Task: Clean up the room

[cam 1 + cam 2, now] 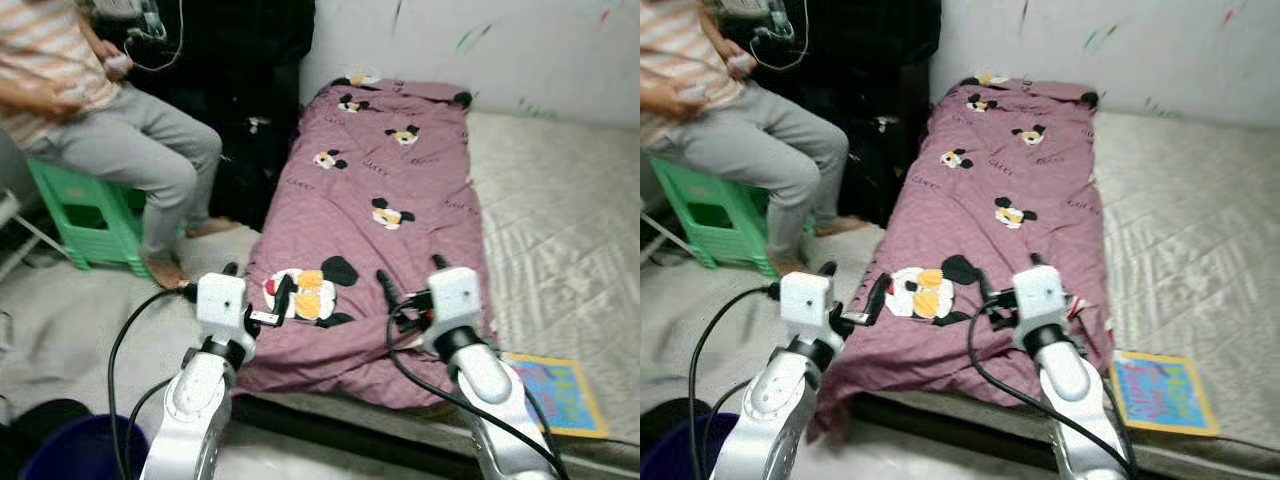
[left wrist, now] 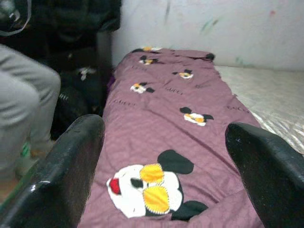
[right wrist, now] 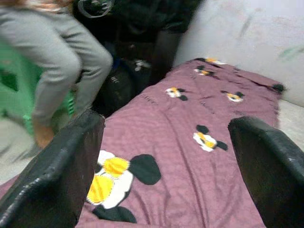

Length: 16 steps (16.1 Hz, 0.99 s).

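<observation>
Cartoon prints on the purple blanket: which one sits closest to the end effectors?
The big print at the near end of the blanket, between the left end effector and right end effector. It is much larger; the others are small ones farther up.

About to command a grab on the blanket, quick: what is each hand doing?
Left hand: open, holding nothing, over the near end of the purple blanket.
Right hand: open, holding nothing, over the same end.

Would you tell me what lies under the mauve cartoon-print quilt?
The mauve cartoon-print quilt lies on a pale quilted mattress, bare to the robot's right. Whatever is directly beneath the quilt is covered.
</observation>
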{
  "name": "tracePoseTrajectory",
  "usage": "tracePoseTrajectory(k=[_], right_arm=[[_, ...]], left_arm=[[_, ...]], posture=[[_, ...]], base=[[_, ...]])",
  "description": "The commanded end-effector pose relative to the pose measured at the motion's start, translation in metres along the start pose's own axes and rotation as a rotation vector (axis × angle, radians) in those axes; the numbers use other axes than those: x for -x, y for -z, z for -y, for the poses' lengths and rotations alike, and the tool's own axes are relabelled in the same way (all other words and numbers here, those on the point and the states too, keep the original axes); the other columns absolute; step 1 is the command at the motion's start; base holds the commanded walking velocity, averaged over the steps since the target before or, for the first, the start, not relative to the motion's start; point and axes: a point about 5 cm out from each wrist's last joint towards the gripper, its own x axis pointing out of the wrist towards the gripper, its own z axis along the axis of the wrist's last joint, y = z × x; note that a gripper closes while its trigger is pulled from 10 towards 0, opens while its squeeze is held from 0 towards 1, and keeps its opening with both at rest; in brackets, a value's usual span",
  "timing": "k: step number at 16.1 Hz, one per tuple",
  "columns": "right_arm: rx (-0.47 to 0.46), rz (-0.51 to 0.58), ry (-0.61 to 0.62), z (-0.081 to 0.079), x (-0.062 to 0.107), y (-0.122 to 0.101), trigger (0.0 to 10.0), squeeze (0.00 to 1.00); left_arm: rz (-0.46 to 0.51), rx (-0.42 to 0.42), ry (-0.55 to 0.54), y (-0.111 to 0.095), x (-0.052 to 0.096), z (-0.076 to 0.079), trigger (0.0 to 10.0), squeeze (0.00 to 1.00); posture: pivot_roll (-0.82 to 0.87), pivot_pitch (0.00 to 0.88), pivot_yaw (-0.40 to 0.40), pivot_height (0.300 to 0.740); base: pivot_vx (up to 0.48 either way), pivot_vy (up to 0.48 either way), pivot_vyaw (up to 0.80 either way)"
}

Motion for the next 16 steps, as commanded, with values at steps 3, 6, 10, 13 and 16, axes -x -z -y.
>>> tracePoseTrajectory(k=[3,6,10,13,16], right_arm=[[0.018,0.020,-0.090,-0.009,-0.016,-0.005,10.0,0.00],[0.020,0.020,-0.089,-0.009,-0.016,-0.004,10.0,0.00],[0.026,0.016,-0.053,-0.006,-0.009,0.000,10.0,0.00],[0.031,0.010,-0.033,-0.003,-0.006,0.002,10.0,0.00],[0.030,0.007,-0.030,-0.005,-0.005,0.004,10.0,0.00]], left_arm=[[0.026,-0.011,-0.090,-0.002,0.008,-0.010,10.0,0.00],[0.027,-0.017,-0.073,-0.003,0.007,-0.009,10.0,0.00],[0.023,-0.011,-0.019,-0.004,0.002,-0.003,10.0,0.00],[0.018,-0.008,0.010,-0.004,0.000,0.001,10.0,0.00],[0.044,-0.011,0.019,-0.006,0.000,-0.001,10.0,0.00]], posture=[[0.04,0.012,-0.088,0.740],[0.03,0.019,-0.075,0.740],[-0.02,0.037,-0.028,0.740],[-0.02,0.047,-0.015,0.740],[-0.02,0.052,-0.013,0.740]], base=[[0.000,0.000,0.00],[0.000,0.000,0.00],[0.000,0.000,0.00],[0.000,-0.266,0.00],[0.000,0.000,0.00]])
